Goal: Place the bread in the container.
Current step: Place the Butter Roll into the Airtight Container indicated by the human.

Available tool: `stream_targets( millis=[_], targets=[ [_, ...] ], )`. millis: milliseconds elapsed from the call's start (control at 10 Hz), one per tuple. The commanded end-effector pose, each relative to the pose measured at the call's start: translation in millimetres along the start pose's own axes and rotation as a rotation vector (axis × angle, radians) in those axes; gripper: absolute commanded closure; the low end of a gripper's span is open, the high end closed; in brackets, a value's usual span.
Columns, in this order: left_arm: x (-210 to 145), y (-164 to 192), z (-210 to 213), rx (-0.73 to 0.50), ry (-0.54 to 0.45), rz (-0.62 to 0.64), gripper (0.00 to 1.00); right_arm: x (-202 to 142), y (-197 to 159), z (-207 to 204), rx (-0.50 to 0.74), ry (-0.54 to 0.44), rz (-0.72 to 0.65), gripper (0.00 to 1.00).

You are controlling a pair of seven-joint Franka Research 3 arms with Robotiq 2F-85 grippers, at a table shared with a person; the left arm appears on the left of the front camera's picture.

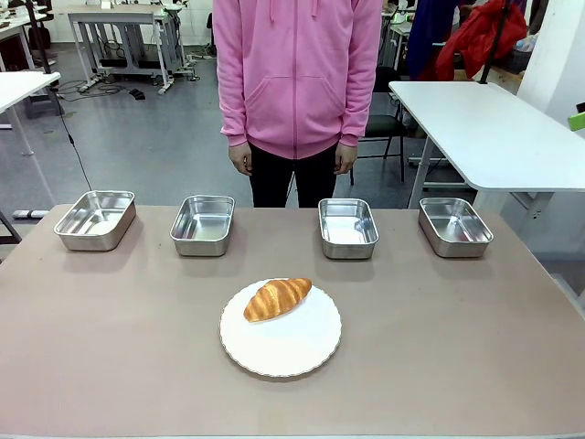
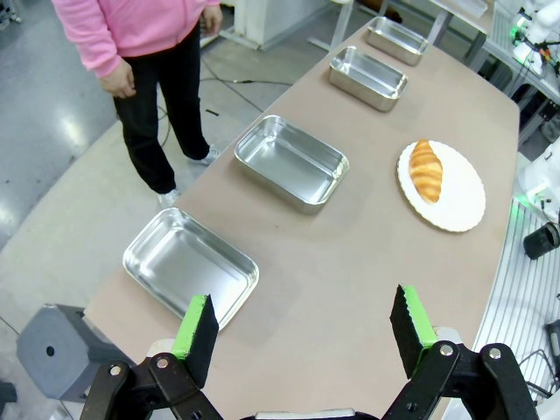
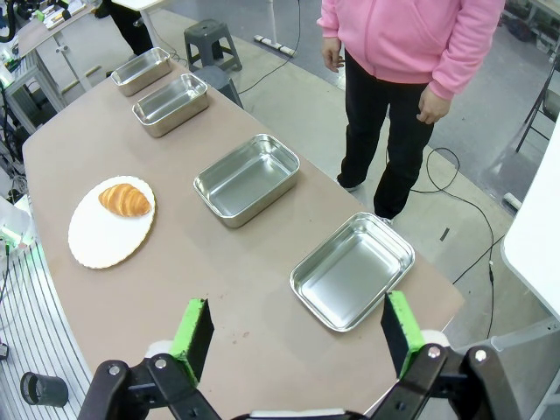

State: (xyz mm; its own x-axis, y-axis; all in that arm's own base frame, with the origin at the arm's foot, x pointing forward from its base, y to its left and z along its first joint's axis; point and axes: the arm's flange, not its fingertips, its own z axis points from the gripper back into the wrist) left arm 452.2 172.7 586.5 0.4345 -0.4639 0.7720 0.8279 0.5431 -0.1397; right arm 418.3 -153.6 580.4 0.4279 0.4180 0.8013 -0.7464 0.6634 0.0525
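Zero progress: bread (image 1: 277, 298) lies untouched on the white plate (image 1: 306, 352), middle of the bench (image 1: 110, 357). Four empty containers (image 1: 202, 224) line the far edge. Spread, holding nothing: left pincer (image 2: 302, 319), right pincer (image 3: 297, 328). Grasp and placement are not yet done.

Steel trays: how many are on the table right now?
4, in a row along the far side of the table: far-left tray, centre-left tray, centre-right tray, far-right tray. All empty; none seems hidden.

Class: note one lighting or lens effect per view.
Front view: glare inside the steel trays, soft shadow beneath the plate. Left wrist view: the table edge looks bowed by the lens. Right wrist view: same bowing; the croissant looks sharp.
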Motion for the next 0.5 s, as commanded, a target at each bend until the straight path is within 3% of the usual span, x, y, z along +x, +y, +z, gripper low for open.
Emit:
stream_targets(
  millis=[0, 400],
  targets=[
    [1.3, -0.8, -0.3, -0.003, -0.004, -0.006, 0.00, 0.7, 0.9, -1.5, 0.003, -0.021, 0.010, 0.00],
    [1.3, -0.8, -0.3, -0.003, -0.004, -0.006, 0.00, 0.7, 0.9, -1.5, 0.003, -0.021, 0.010, 0.00]
  ],
)
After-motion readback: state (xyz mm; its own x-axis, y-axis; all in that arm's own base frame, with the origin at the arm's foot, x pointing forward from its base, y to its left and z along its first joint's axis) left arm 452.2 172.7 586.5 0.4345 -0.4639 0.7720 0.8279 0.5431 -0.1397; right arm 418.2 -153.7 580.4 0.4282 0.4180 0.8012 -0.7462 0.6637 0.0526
